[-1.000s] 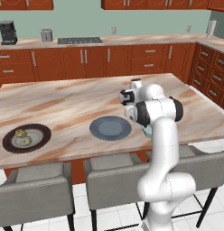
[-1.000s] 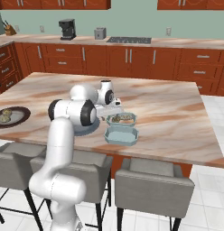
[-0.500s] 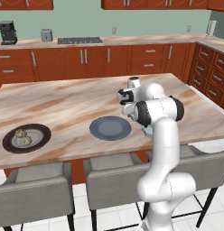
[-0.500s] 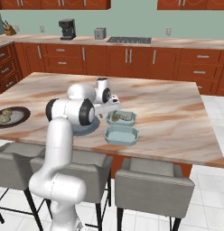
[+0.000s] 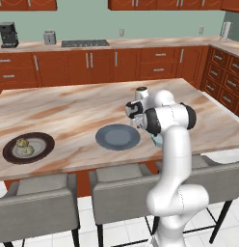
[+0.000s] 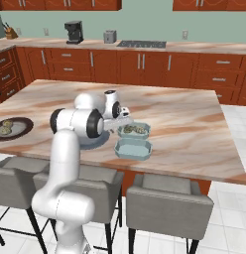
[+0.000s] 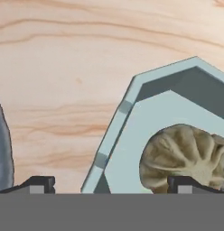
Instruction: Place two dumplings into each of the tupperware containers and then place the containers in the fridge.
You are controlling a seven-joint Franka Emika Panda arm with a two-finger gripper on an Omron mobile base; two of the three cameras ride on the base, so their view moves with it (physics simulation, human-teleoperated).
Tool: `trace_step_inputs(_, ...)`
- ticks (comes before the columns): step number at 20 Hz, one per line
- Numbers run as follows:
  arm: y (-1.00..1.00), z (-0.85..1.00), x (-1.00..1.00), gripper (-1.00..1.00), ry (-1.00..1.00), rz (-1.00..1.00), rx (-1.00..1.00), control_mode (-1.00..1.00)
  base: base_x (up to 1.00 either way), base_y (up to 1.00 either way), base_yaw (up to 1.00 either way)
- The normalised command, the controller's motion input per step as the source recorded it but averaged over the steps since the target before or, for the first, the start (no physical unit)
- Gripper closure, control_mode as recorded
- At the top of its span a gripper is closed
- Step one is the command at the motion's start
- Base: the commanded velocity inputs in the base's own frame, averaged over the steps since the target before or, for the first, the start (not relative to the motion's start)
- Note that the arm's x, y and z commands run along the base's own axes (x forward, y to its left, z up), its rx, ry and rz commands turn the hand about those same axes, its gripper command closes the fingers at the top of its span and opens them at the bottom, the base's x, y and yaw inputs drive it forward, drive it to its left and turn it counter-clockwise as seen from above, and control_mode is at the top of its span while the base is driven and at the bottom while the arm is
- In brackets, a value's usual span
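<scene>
Two pale blue tupperware containers sit side by side on the island. The far container [image 6: 143, 133] holds two dumplings [image 6: 133, 129]. The near container [image 6: 133, 148] has nothing in it. My gripper [image 6: 125, 120] hangs open low over the far container's left end. In the hand view the gripper [image 7: 111, 185] straddles the container wall [image 7: 117, 118]. One fingertip [image 7: 186, 184] is by a pleated dumpling [image 7: 184, 153] and the other is over bare counter. Two more dumplings [image 5: 24, 146] lie on the dark-rimmed plate [image 5: 9, 153] at the far left. The fridge is out of view.
A round grey-blue plate [image 5: 117, 137] lies just left of the containers, its edge [image 7: 2, 149] showing in the hand view. Grey stools [image 5: 122, 188] line the island's near edge. Cabinets and a stovetop [image 5: 85, 43] run along the back wall.
The hand has edged slightly left over the far container's end, fingers still spread. The far container and its dumplings have shifted slightly; the near container and plates have not moved.
</scene>
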Motion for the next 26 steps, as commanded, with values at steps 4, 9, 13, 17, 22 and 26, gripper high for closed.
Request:
trace_step_inputs(4,-0.29,-0.03,-0.26,-1.00,-0.11,-0.10,0.00,-1.00,0.00,0.00,0.00)
trace_step_inputs(9,-0.10,-0.28,-0.05,-1.00,-0.03,-0.08,0.00,-1.00,0.00,0.00,0.00)
trace_step_inputs(13,0.00,-0.19,0.00,-1.00,-0.04,0.00,0.00,-1.00,0.00,0.00,0.00)
trace_step_inputs(17,0.00,-0.54,0.00,-1.00,0.07,0.00,0.00,-1.00,0.00,0.00,0.00)
trace_step_inputs(22,-0.07,-0.61,0.00,1.00,0.05,-0.01,0.00,-1.00,0.00,0.00,0.00)
trace_step_inputs(26,-0.27,-0.68,0.00,1.00,0.07,-0.03,0.00,-1.00,0.00,0.00,0.00)
